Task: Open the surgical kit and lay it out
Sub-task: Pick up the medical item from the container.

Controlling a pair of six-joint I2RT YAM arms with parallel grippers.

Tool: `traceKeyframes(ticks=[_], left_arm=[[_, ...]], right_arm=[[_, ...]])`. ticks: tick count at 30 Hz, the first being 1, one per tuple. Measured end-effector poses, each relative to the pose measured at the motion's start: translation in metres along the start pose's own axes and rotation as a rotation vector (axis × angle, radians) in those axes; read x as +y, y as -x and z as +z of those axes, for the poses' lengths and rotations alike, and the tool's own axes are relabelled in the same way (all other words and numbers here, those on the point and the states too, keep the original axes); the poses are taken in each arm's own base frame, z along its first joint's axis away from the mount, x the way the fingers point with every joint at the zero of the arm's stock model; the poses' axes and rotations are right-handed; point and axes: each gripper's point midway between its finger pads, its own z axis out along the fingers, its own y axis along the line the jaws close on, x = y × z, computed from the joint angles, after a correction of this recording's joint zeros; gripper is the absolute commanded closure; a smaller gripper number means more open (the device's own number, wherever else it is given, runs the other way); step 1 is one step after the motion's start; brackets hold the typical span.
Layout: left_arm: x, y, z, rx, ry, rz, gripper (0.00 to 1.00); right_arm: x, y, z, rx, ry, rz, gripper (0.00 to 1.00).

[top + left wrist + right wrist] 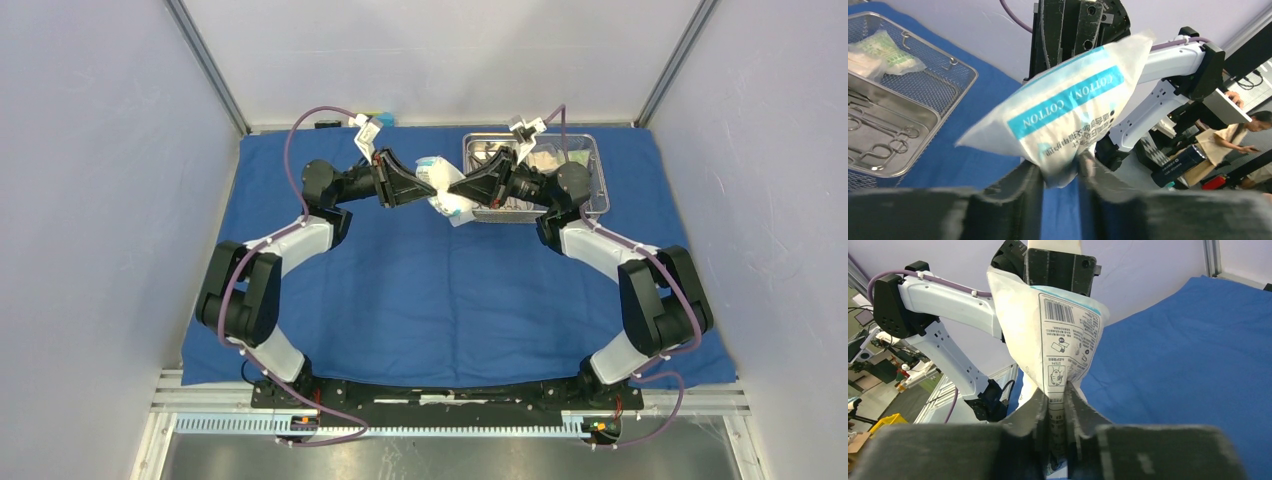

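The left gripper [1058, 172] pinches one corner of the cotton packet [1073, 100], and the right gripper [1057, 400] is clamped on the opposite edge. Between them the packet hangs above the blue cloth wrap [450, 300], at the left edge of the steel mesh tray [603, 175]. Broad cloth stretches toward the arm bases. The packet's blue band reads "COTTON" twice; its reverse carries a barcode.

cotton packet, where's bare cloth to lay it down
Widest bare patch: the blue cloth between the left arm and right arm, from their bases up to the cotton packet. A smaller one is the back left corner. Crowded: back right, where the mesh tray holds instruments and a second packet.
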Motion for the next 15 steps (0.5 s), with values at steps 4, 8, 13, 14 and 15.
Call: traceKeyframes(ticks=[4,8,13,14,15], left_arm=[[0.001,-0.002,-0.001,0.010,-0.005,-0.011,0.98],[0.003,-0.008,-0.002,0.044,-0.002,-0.033,0.98],[0.025,-0.021,-0.012,0.153,0.112,-0.038,0.98],[0.032,-0.021,-0.017,0.190,0.176,-0.022,0.98],[0.040,-0.018,-0.022,0.217,0.239,0.017,0.98]], right_arm=[[-0.002,-0.003,-0.001,0.014,-0.003,-0.007,0.54],[-0.011,-0.013,-0.002,0.050,-0.029,-0.018,0.31],[-0.028,-0.028,-0.010,0.136,-0.106,-0.068,0.18],[-0.032,-0.029,-0.013,0.154,-0.127,-0.089,0.18],[-0.035,-0.031,-0.016,0.178,-0.151,-0.119,0.17]])
